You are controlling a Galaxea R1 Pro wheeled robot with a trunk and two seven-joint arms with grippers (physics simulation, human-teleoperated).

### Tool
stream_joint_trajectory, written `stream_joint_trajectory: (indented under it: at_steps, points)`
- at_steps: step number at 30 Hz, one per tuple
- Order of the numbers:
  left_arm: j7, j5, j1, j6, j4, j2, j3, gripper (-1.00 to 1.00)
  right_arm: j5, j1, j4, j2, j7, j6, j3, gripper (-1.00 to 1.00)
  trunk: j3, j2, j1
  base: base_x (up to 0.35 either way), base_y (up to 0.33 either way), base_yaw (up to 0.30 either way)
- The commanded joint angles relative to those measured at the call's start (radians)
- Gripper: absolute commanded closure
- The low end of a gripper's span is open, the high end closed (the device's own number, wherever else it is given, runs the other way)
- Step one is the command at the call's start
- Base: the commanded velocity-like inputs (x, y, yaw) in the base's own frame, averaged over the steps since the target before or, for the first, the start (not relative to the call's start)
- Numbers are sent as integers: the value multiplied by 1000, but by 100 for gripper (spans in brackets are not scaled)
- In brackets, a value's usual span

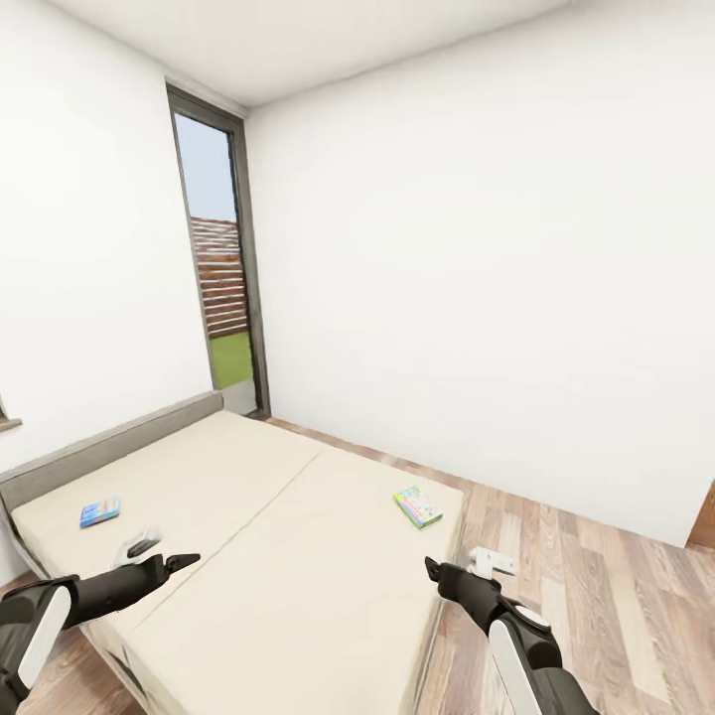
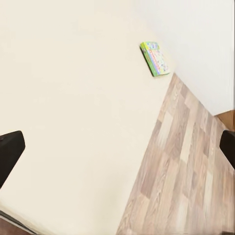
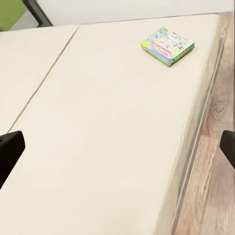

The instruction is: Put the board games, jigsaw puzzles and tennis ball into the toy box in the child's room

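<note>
Claws (image 1: 149, 553) (image 1: 467, 576) gape empty over bed (image 1: 268, 536); blue game's (image 1: 100, 511) lid print unreadable.

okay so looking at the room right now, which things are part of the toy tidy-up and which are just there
Part of the job:
- pastel board game
- blue board game
- bed they lie on

Just there:
- window
- wood floor

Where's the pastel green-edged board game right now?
In the head view, the pastel board game lies flat on the bed, at its far right corner near the wood floor, ahead of the right tool.
</note>
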Motion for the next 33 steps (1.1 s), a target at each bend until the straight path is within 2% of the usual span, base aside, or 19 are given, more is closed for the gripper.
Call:
stream_joint_trajectory:
  at_steps: [1,13,24,33]
  points:
    - [-5,1,0,5,0,0,2,-100,-10,0,-1,1,-6,4,-1,-100,0,-1,0,0,194,-252]
    - [-16,-1,0,5,0,0,2,-100,-10,0,0,1,-6,4,-1,-100,10,-1,0,28,197,-252]
    - [-17,-1,0,5,0,0,2,-100,-10,0,2,1,-6,4,-1,-100,20,-1,0,109,155,-252]
    - [-17,0,0,5,0,0,2,-100,-10,0,2,1,-6,3,-1,-100,27,-1,0,85,56,-252]
